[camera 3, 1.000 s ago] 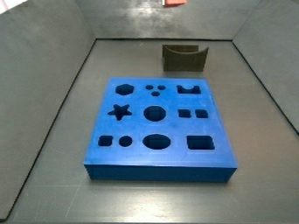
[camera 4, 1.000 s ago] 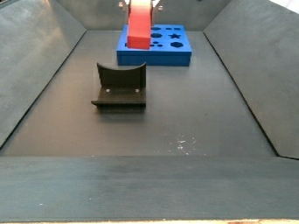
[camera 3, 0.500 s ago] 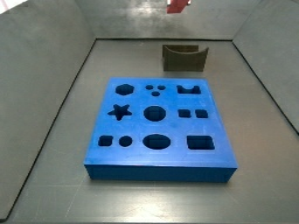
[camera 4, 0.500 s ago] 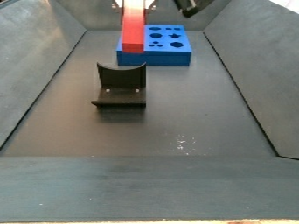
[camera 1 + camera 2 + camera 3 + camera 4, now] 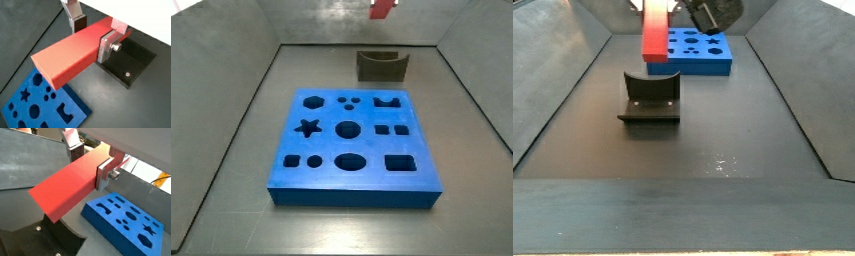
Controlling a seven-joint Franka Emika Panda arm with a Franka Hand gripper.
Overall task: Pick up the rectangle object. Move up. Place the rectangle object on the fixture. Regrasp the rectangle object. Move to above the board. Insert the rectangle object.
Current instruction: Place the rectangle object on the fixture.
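My tool is clamped on the rectangle object, one silver finger flat against its side and the other finger showing beyond its far face in both wrist views. Over the last second the block has drifted: in a side view its red end has slid along the far edge of the worktop, and in the other fixed camera the rectangle object has shifted sideways and now hangs tilted well above the fixture, still partly in front of the board. I read that as the carry toward the fixture, with the lift already done and the set-down yet to come.

The block is a plain red-orange bar, smooth faces, oblong section, crisp edges. It is held near one end, so most of its length juts out past my fingers. It touches nothing below it.

The fixture sits near the far edge of the worktop, notch upward and empty. The board lies in the middle, well apart from it, all its holes open.
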